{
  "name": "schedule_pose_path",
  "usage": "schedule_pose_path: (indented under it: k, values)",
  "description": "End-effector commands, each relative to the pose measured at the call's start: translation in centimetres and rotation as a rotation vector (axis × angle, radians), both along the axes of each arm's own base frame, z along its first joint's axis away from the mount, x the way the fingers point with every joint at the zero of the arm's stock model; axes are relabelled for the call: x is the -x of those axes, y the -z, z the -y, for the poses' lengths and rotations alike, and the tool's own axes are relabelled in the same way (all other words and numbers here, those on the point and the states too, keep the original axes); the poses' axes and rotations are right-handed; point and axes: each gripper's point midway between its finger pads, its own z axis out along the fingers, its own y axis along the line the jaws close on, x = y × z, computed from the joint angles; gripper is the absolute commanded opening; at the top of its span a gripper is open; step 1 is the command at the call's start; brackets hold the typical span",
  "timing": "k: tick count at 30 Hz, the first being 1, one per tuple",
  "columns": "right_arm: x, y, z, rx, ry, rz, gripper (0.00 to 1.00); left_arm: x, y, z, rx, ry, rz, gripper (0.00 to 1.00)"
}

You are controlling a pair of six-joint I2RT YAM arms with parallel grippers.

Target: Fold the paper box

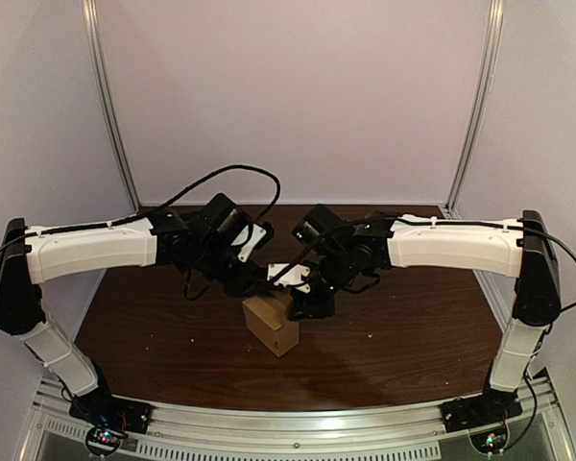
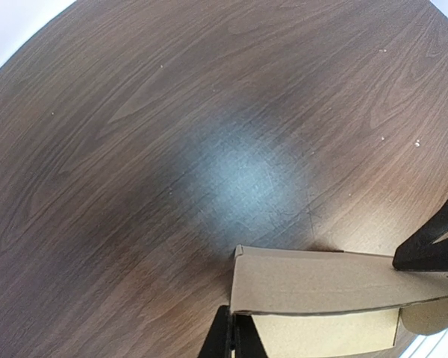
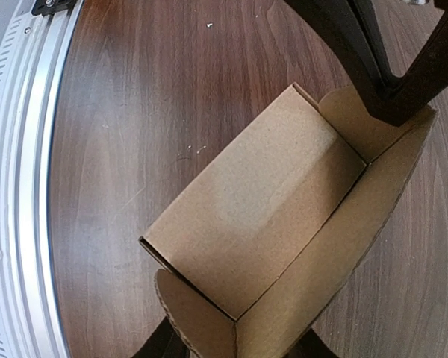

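- Black left gripper (image 2: 233,339), left of centre, has its fingers pinched together on one end wall of the cardboard box (image 2: 313,287).
- The brown cardboard box sits mid-way across the dark wooden table (image 1: 413,331), between the two grippers, one side open, its end flaps untucked.
- Right gripper (image 3: 237,344) straddles the box's other end, one finger each side; whether they squeeze it cannot be told.

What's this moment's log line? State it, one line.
box open on table | left tool at its edge | right tool straddling its end
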Motion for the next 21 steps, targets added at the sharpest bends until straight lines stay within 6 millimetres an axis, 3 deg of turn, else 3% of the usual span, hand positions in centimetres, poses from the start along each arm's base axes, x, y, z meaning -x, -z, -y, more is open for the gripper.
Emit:
schedule_pose_path:
  k: [1,7,21]
  values:
    - [-3.2,-0.8,-1.3,-0.028,0.118,0.063,0.38,4.6,3.3,-0.9,-0.073,0.086,-0.169,0.0]
    - [-3.2,-0.1,-1.3,-0.008,0.122,0.06,0.38,4.6,2.5,-1.0,-0.058,0.089,-0.154,0.0]
    - [-2.4,0.2,-1.3,0.01,0.074,0.074,0.38,5.7,4.0,-1.1,-0.043,0.084,-0.17,0.0]
